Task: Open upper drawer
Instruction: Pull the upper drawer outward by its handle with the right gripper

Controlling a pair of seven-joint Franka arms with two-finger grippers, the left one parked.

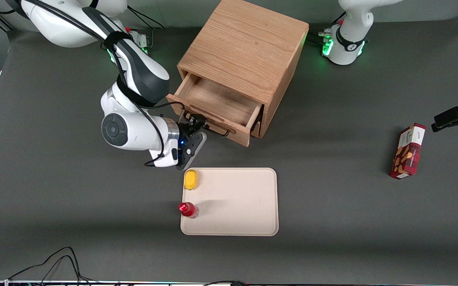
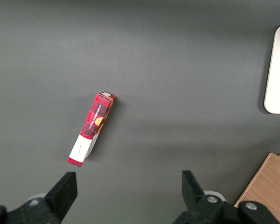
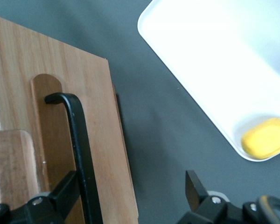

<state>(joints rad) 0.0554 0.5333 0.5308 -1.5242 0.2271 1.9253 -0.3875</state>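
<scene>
Am seeing light-oak upper drawer pulled out; black two-finger gripper spread, straddling thin black wire handle; risking snag when retreating.

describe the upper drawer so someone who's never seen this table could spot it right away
Find the light oak cabinet, the one big wooden box on the dark table. The upper drawer is the tray pulled out of its front toward the beige tray, inside bare, with the working arm's hand at its black wire handle. Nothing else on the cabinet stands open.
</scene>
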